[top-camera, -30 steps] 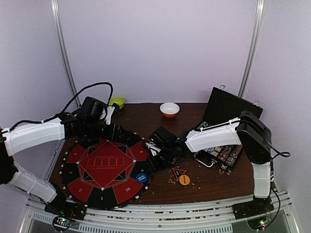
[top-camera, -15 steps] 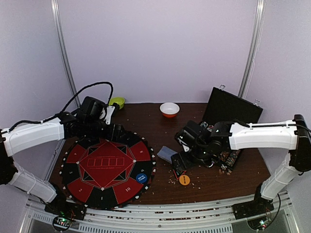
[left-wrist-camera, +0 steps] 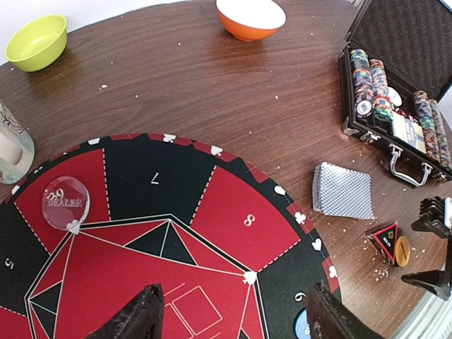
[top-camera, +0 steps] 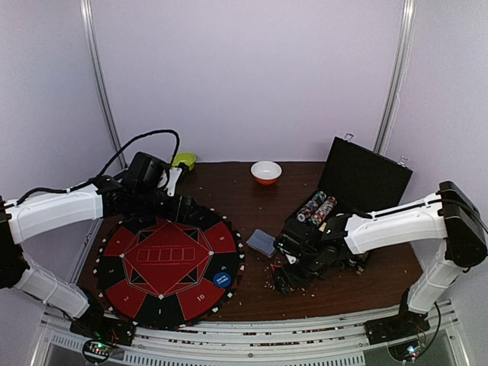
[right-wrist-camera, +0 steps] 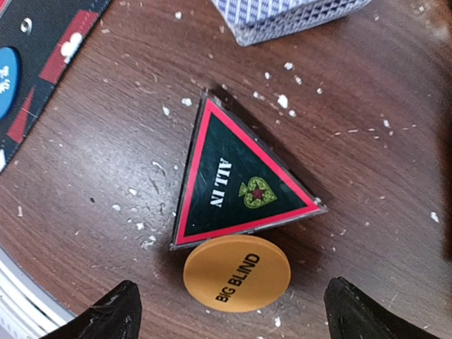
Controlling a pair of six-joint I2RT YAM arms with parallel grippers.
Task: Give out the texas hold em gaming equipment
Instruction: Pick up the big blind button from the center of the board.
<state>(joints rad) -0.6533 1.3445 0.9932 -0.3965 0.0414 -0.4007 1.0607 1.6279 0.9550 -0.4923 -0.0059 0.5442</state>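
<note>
**Two pieces crowded under your open right gripper**

The red-and-black "ALL IN" triangle marker [right-wrist-camera: 240,183] lay flat on the bare wood. The orange "BIG BLIND" button [right-wrist-camera: 236,274] was pressed against one of its edges. The deck of blue-backed cards [right-wrist-camera: 282,18] sat just past the triangle's far corner. The blue button [top-camera: 222,280] lay on the round red-and-black felt mat [top-camera: 168,259], and the striped poker chips [left-wrist-camera: 367,81] stood racked in the black case [left-wrist-camera: 417,42].

Your right gripper [right-wrist-camera: 236,311] hung directly over the orange button, fingers spread wide and holding nothing. Your left gripper [left-wrist-camera: 236,321] hovered over the mat near the clear "DEALER" disc [left-wrist-camera: 66,201], likewise released and empty.

The likeliest trouble was the contact between those two pieces. If you closed on the button, a finger could have caught the triangle and dragged or flipped it. Both pieces were thin and sat flush on hard wood, so the fingertips might have skated over a rim and come up empty. The table's near edge was close, and a sideways shove could have sent the button off it.
</note>
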